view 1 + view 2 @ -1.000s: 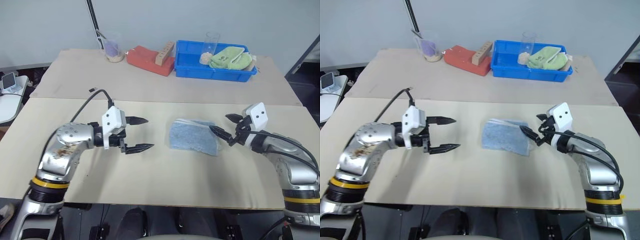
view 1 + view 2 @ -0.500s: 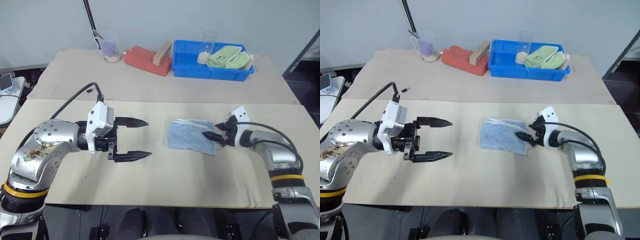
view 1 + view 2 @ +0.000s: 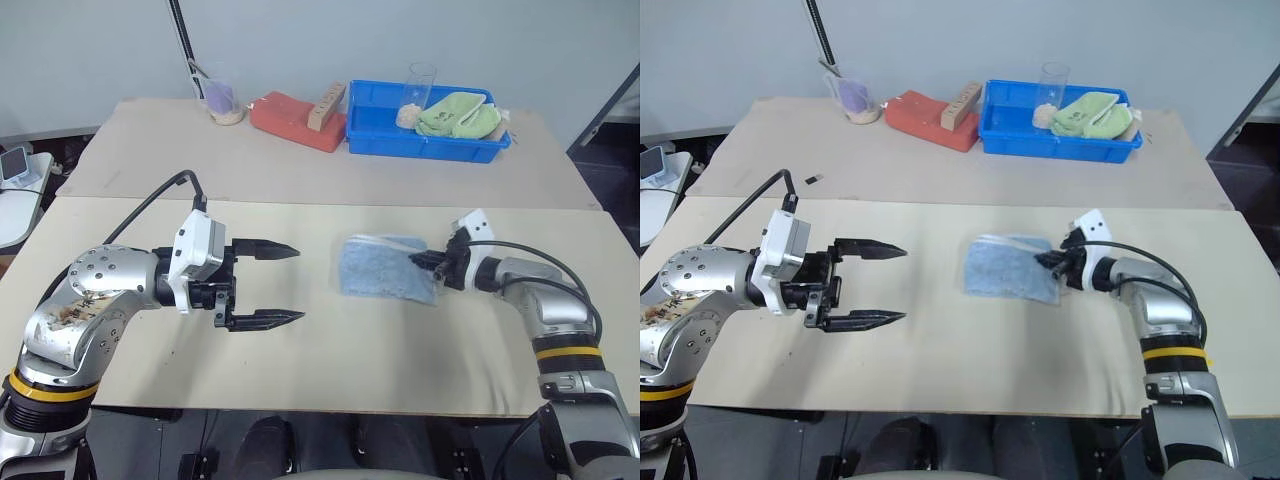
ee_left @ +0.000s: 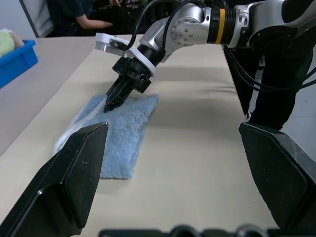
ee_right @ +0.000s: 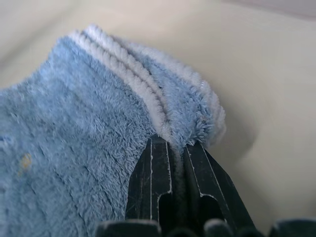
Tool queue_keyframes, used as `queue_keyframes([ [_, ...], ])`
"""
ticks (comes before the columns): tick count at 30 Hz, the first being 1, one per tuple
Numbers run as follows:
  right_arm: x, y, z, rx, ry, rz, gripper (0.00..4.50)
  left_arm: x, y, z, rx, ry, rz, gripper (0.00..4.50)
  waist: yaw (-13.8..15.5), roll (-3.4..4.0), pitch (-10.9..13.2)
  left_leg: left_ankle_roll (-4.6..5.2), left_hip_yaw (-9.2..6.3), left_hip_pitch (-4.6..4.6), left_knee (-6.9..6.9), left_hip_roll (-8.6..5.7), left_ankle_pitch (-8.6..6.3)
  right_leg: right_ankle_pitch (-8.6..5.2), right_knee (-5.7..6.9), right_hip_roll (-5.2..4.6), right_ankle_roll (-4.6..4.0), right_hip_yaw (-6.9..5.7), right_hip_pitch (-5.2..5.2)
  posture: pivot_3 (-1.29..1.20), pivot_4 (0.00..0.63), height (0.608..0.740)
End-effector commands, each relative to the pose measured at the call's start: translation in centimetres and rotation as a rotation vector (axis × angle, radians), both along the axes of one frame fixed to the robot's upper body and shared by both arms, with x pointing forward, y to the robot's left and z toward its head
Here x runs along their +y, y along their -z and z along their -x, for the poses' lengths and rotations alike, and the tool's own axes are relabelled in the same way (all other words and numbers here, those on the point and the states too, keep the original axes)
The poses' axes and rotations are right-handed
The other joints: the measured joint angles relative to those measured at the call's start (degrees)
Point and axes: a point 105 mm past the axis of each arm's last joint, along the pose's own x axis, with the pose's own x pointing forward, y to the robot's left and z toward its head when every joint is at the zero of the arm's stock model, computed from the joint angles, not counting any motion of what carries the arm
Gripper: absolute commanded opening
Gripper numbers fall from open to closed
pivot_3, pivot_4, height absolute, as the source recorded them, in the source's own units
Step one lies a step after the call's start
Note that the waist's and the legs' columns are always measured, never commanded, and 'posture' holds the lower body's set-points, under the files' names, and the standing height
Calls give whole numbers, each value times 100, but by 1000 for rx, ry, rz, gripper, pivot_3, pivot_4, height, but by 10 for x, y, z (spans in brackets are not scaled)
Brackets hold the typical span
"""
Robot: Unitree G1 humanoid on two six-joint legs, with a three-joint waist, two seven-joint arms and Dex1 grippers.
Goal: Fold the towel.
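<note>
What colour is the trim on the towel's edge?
Pale whitish, on the light blue towel; the right wrist view shows it best.

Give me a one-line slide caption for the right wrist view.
Right gripper shut on the trimmed edge of the folded light blue towel, which lies on the beige table.

Colours across the beige counter [image 3: 330, 380]

The towel [image 3: 383, 273] is seen in light blue terry with pale whitish ribbed trim along its edge. Both the left gripper [image 3: 284, 284] and the right gripper [image 3: 418, 260] are fitted with black fingers below white housings. A blue tray [image 3: 372, 132] holds a light green cloth [image 3: 458, 114]; beside it lies a red block [image 3: 290, 118], and a clear cup [image 3: 222, 97] appears to contain something purple.
</note>
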Motion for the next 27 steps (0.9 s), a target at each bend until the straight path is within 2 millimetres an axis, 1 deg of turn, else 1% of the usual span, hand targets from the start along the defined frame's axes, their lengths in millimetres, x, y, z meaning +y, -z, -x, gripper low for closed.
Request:
queue_keyframes([
  [1,-50,-40,-17,-164,262,-47,42,1,-9,-3,-56,-17,16,4500,9,0,0,0,1,0,0,-1,0,0,0,-2,0,1,0,0,150,717],
  [3,-72,-41,-19,-174,389,-61,42,1,-9,-4,-53,-20,14,4500,14,0,0,0,2,-1,0,-4,0,0,-2,-4,0,1,1,0,150,717],
  [4,-82,-38,-19,-164,455,-70,42,1,-8,-5,-46,-20,5,4500,11,0,0,0,3,-1,0,-4,0,0,-3,-4,0,0,1,0,150,717],
  [5,-87,-32,-18,-139,494,-81,42,1,-8,-6,-48,-23,4,4500,5,0,0,0,3,-1,-1,-3,0,0,-3,-3,0,0,1,0,150,717],
  [6,-89,-28,-17,-121,516,-89,42,1,-8,-6,-50,-25,4,4500,-5,0,0,0,3,-1,-1,-3,0,0,-4,-3,0,0,1,0,150,717],
  [8,-88,-11,-14,-47,538,-89,42,-1,-9,-9,-56,-33,15,4500,-17,0,0,0,2,-2,-2,-2,0,0,-3,-2,0,0,0,0,150,717],
  [10,-87,-3,-12,-13,560,-101,42,-1,-8,-10,-56,-36,18,4500,-51,0,0,0,1,-2,-2,0,0,0,-2,0,0,1,0,0,150,717],
  [11,-87,-2,-13,-11,571,-105,672,-1,-8,-11,-59,-40,19,4500,-60,1,0,0,0,-1,-2,1,0,0,-1,1,0,2,0,0,150,717],
  [13,-88,-3,-14,-21,591,-108,1112,0,-9,-14,-64,-56,22,4500,-79,6,0,0,0,-1,-2,1,0,0,-1,1,0,4,0,0,150,717],
  [14,-88,-5,-15,-29,596,-114,1415,1,-9,-15,-66,-65,24,4500,-84,6,0,0,0,-1,-2,0,0,0,0,0,0,5,0,0,150,717],
  [15,-89,-9,-16,-40,603,-119,1833,1,-8,-16,-65,-75,25,4500,-92,6,0,0,0,-1,-2,0,0,0,0,1,0,5,0,0,150,717],
  [19,-99,-30,-13,-108,624,-131,3256,12,-5,-23,-74,-160,21,4500,-110,8,1,0,-2,-2,-2,2,0,0,-2,0,1,5,0,0,150,717],
  [20,-101,-40,-12,-135,611,-129,3534,17,-3,-25,-78,-201,14,4500,-116,9,2,1,-2,-3,-3,5,0,0,-2,-1,1,5,0,0,150,717],
  [22,-100,-57,-6,-192,552,-90,4267,27,-1,-28,-83,-271,2,4500,-129,15,4,1,-2,-4,-3,7,-1,0,-3,-4,2,6,-1,0,150,717],
  [23,-98,-63,-4,-216,514,-63,4453,32,0,-29,-89,-304,-7,4500,-130,16,4,1,-2,-4,-4,7,-1,0,-3,-4,2,6,-3,0,150,717],
  [25,-89,-76,5,-272,393,11,4453,48,9,-31,-52,-398,-50,4500,-128,15,4,2,-3,-4,-8,9,-1,-1,-4,-4,3,5,-4,0,150,717],
  [27,-75,-84,18,-301,234,76,4453,64,14,-32,-48,-494,-91,4500,-131,15,4,2,-5,-1,-12,12,-1,-1,-6,-3,3,2,-2,0,150,717],
])
